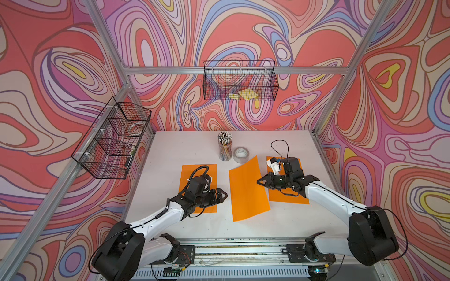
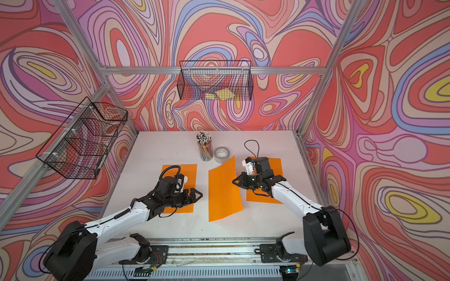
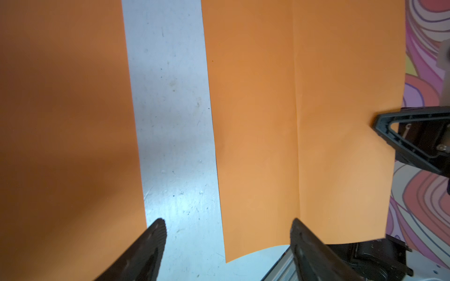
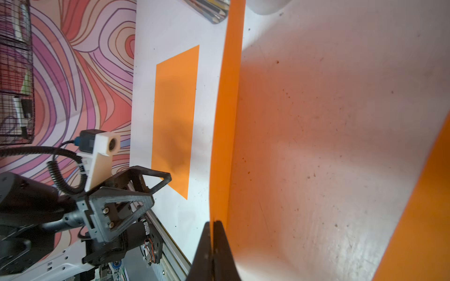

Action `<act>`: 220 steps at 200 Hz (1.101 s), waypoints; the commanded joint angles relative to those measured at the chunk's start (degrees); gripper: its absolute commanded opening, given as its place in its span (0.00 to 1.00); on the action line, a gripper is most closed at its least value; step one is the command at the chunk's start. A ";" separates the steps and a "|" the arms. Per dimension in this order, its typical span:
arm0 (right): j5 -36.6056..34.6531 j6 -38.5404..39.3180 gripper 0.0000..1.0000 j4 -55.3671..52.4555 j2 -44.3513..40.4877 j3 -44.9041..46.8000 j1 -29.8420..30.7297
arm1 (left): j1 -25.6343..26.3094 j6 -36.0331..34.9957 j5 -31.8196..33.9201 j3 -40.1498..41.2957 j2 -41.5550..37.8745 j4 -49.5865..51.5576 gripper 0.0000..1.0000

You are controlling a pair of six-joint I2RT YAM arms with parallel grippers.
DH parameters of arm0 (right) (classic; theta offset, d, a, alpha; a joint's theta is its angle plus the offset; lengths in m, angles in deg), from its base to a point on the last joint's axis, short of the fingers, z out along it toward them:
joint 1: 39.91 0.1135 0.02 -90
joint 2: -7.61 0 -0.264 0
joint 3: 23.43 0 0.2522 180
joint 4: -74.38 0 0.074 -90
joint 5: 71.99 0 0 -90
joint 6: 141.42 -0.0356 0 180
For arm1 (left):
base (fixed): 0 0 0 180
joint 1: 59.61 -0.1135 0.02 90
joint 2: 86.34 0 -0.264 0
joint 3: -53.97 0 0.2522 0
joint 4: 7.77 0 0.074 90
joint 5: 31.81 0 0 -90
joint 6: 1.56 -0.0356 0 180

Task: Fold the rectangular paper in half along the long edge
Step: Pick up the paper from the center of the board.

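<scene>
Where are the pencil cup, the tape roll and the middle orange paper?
pencil cup (image 1: 225,152), in a top view, on its clear side wall.
tape roll (image 1: 239,160), in a top view, on its near outer wall.
middle orange paper (image 1: 246,192), in a top view, on the middle of the sheet.

The left arm (image 1: 168,215) and right arm (image 1: 333,199) wear white shells between bulky black joint housings. The left tool (image 1: 224,194) and right tool (image 1: 258,181) have black, hollow triangular-frame fingers. Pale screws (image 4: 106,211) fasten a finger's base; on the left wrist a coiled black cable (image 4: 57,170) runs by a white camera mount (image 4: 102,155).
</scene>
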 commanded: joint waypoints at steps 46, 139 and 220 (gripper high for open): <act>3.57 2.17 0.00 -13.96 -7.17 -13.93 0.19 | -0.16 10.63 -7.64 9.77 -0.43 -36.15 0.87; 15.14 -4.18 0.00 -11.99 -10.26 -28.65 0.15 | 0.95 23.39 -12.76 7.08 14.11 -73.87 0.90; 20.91 -10.37 0.00 0.12 -11.19 -29.45 0.20 | 1.33 27.79 -11.68 3.98 7.31 -73.80 0.91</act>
